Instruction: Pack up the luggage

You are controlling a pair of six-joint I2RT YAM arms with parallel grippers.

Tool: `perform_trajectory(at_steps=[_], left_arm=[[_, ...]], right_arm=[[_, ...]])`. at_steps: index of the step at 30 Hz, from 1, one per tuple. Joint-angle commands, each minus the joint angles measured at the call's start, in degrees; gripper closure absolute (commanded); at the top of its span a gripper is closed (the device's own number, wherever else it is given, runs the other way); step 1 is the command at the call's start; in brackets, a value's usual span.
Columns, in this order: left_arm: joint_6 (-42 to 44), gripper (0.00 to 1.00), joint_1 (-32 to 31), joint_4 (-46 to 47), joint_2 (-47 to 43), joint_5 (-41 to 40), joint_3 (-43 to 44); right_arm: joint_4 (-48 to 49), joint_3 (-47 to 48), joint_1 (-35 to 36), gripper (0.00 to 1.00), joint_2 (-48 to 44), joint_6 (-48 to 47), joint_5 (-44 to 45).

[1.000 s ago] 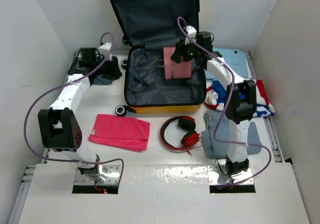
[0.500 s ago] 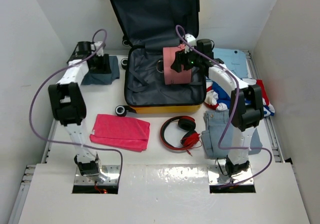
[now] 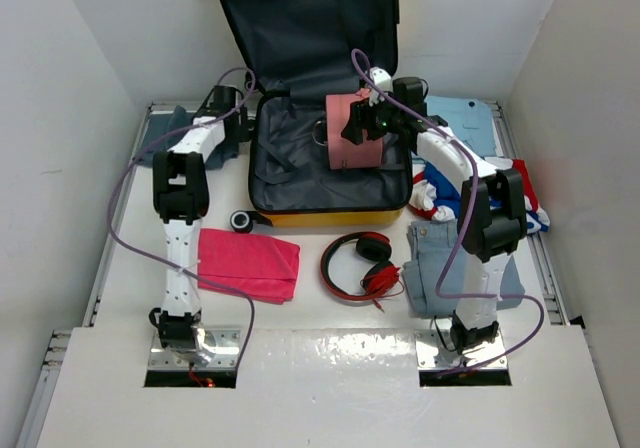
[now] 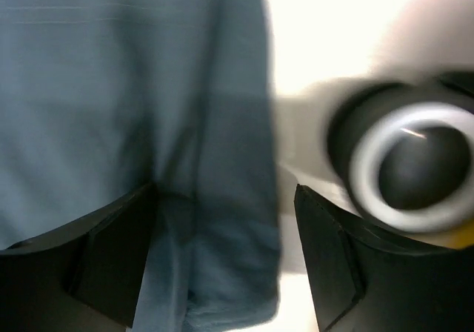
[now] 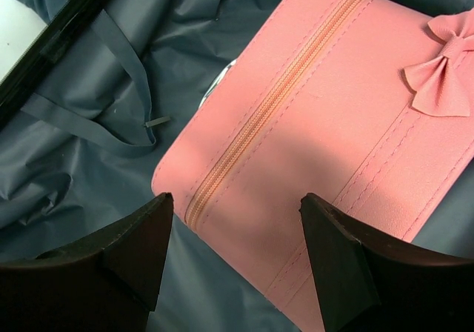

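Nearest the arm bases lie a folded red cloth (image 3: 240, 263), red headphones (image 3: 362, 263) and pale jeans (image 3: 450, 268), all outside the luggage (image 3: 330, 215). The luggage lies open at mid-table, yellow shell down and grey lining up, with its lid (image 3: 300, 28) propped against the back wall. Inside it, toward the right, rests a pink case (image 5: 318, 124); the right gripper (image 5: 235, 202) hangs just above it, jaws apart, gripping nothing. The left gripper (image 4: 224, 198), jaws also apart and empty, is down at a grey-blue garment (image 4: 111, 87) beside 1 black wheel (image 4: 415, 169). The shell looks stiff, light and slick, the lining slack. I judge the lid's zipper rim the surest hold for closing, since the wheels may let it roll.
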Motion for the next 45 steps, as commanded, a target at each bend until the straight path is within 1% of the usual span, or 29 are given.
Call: perform_trajectory(at_steps=[1, 3, 4, 5, 6, 7, 8, 9, 10, 11, 12, 13, 15, 16, 17, 18, 19, 20, 23, 27, 32, 35, 36, 40, 43, 45], left_arm=[[-4.6, 0.22, 2.0, -1.3, 1.9, -11.3, 1.3], [-5.6, 0.24, 2.7, -1.9, 1.9, -13.1, 0.8], [-5.6, 0.26, 3.2, -1.9, 1.9, -11.6, -0.1], [-5.6, 0.32, 4.2, -1.9, 1.9, -10.3, -0.9], [-5.0, 0.4, 4.7, -2.5, 1.9, -9.0, -1.6], [-4.4, 0.5, 5.2, -2.5, 1.9, -6.9, -2.1], [-4.4, 0.64, 6.4, -2.5, 1.3, -2.4, -3.1], [-4.4, 0.74, 6.9, -2.5, 0.5, -1.3, -3.7], [-4.4, 0.81, 7.4, -2.5, 0.5, 0.6, -4.2], [-4.4, 0.85, 8.6, -2.5, -1.2, 5.3, -5.2], [-4.4, 0.95, 9.2, -2.5, -2.2, 8.1, -6.0], [-4.4, 1.0, 9.8, -1.5, -3.4, 11.3, -6.8], [-5.7, 1.0, 10.4, -0.1, -7.5, 20.3, -9.1], [-6.3, 1.0, 10.4, 0.7, -9.2, 20.3, -10.2], [-6.9, 1.0, 10.4, 1.5, -11.2, 24.1, -12.4], [-7.4, 1.0, 10.4, 3.0, -13.1, 25.8, -13.4], [-8.4, 1.0, 9.5, 3.7, -16.9, 27.4, -14.3], [-9.1, 1.0, 8.1, 4.3, -18.5, 30.4, -15.1], [-12.1, 1.0, 5.6, 5.4, -22.8, 33.6, -16.2], [-16.2, 1.0, 0.6, 5.9, -24.7, 38.8, -16.2], [-23.0, 1.0, -3.8, 10.2, -24.7, 45.6, -15.1], [-26.2, 1.0, -6.8, 13.1, -22.5, 49.5, -12.6], [-27.9, 1.0, -7.7, 13.7, -21.7, 49.5, -11.8], [-30.2, 1.0, -12.6, 14.2, -17.1, 50.1, -4.6], [-33.2, 1.0, -15.3, 16.7, -13.9, 51.4, -2.4], [-36.6, 1.0, -16.4, 20.9, -13.4, 52.1, -2.4]], right_arm=[[-7.2, -0.3, -0.5, 0.3, 3.1, 0.2, 2.6], [-7.3, -0.1, -0.5, 0.3, 3.3, 0.4, 2.7], [-7.5, 0.3, -0.5, 0.3, 3.3, 0.5, 2.7], [-7.3, 0.3, -0.4, 0.3, 3.3, 0.6, 2.6], [-7.4, 0.4, -0.5, 0.3, 3.6, 0.9, 2.8], [-7.4, 0.6, -0.7, 0.3, 3.5, 0.9, 2.7], [-7.4, 0.8, -0.5, 0.3, 3.6, 1.0, 2.6], [-7.5, 0.8, -0.5, 0.3, 3.6, 1.0, 2.7], [-7.6, 1.1, -0.5, 0.31, 3.6, 0.9, 2.6], [-7.7, 0.9, -0.5, 0.31, 3.7, 1.1, 2.6], [-7.9, 1.1, -0.6, 0.31, 3.7, 1.1, 2.6], [-8.1, 1.1, -0.4, 0.33, 3.8, 0.9, 2.5], [-8.5, 1.1, -0.6, 0.34, 3.9, 1.3, 2.7], [-8.6, 1.1, -0.6, 0.34, 3.9, 1.3, 2.6], [-8.5, 1.0, -0.6, 0.34, 3.7, 1.2, 2.6], [-8.6, 0.9, -0.5, 0.34, 3.7, 1.3, 2.7], [-8.7, 1.0, -0.5, 0.34, 3.8, 1.1, 2.7], [-8.6, 1.1, -0.7, 0.34, 3.8, 1.3, 2.7], [-8.8, 1.4, -0.6, 0.34, 4.3, 1.4, 2.7], [-8.6, 2.1, -0.8, 0.34, 4.9, 2.6, 2.6], [-8.1, 2.3, -1.1, 0.34, 5.0, 3.0, 2.6], [-7.9, 2.3, -1.2, 0.34, 5.2, 3.4, 2.5], [-8.1, 2.5, -1.3, 0.34, 5.3, 3.4, 2.5], [-7.8, 2.3, -1.6, 0.34, 5.3, 4.0, 2.5], [-7.9, 2.2, -1.8, 0.34, 5.4, 4.1, 2.4], [-7.8, 2.3, -2.1, 0.34, 5.4, 4.1, 2.3]])
